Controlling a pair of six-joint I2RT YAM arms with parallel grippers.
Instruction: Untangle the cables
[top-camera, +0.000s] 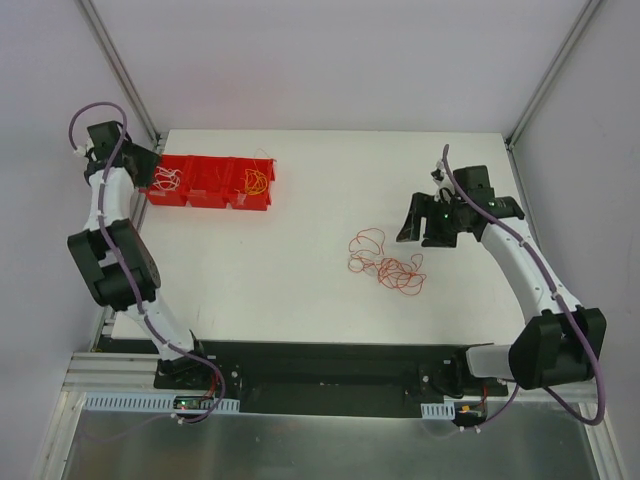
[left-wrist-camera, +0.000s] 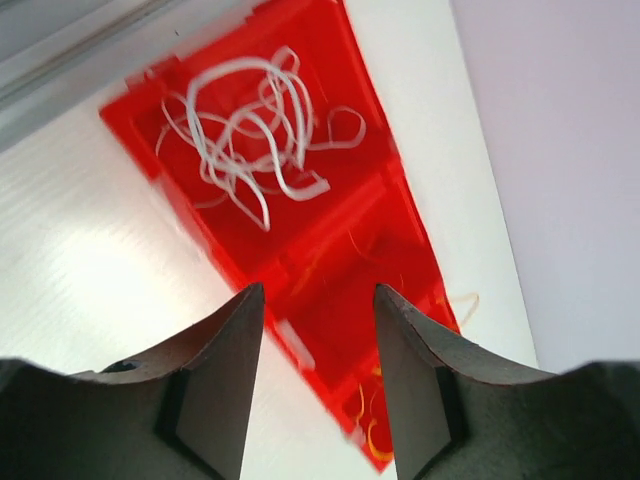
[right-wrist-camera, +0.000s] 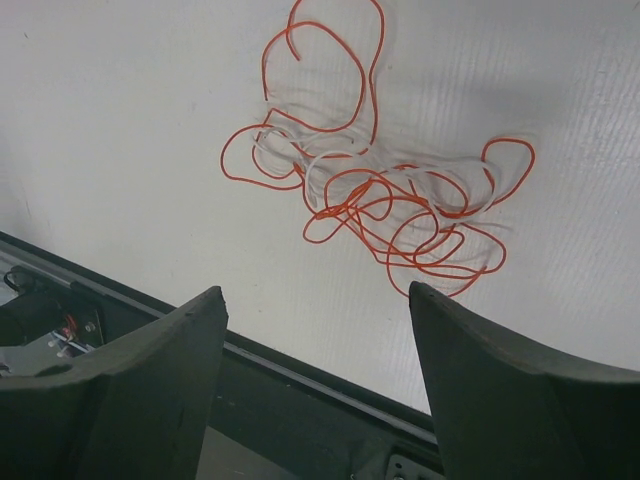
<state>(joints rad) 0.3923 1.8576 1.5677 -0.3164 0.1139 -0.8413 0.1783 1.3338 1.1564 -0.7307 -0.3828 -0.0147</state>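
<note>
We see thin orange and white cables tangled right of the red bin, which holds white coils and yellow coils; left pincer and right pincer gape.

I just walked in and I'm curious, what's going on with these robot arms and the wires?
Two robot arms are sorting a wire tangle. The right gripper, open and empty, hangs near a knot of orange and white wires on the table. The left gripper, also open and empty, is over a red tray, where white wires lie in one end compartment and yellow wires in the other. The knot is not yet pulled apart.
</note>
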